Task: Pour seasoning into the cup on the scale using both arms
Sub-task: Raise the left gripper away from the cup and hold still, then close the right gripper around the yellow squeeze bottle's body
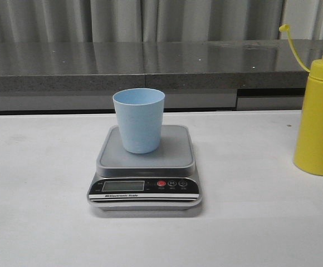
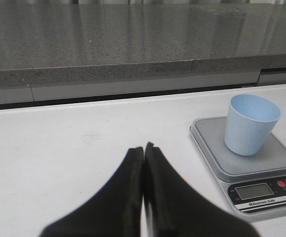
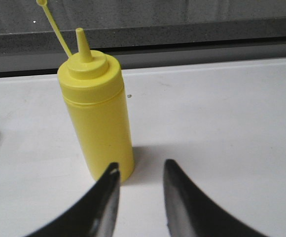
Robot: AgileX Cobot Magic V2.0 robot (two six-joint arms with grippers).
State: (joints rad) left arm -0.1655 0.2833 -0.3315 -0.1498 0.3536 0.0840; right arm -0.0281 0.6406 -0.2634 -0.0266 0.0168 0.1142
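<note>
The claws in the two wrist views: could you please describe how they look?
The left claw and the right claw both have matte black fingers, broad at the base and curving to narrow tips. No cables, markings or labels show. Neither arm appears in the front view.

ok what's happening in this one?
Nothing is being held yet. The cup stands upright on the scale at mid-table and looks empty. The bottle stands on the table to the robot's right, nozzle uncapped. The right gripper is open just in front of the bottle, apparently set to grab it. The left gripper is shut, empty, over bare table to the left of the scale. No pouring has started.
</note>
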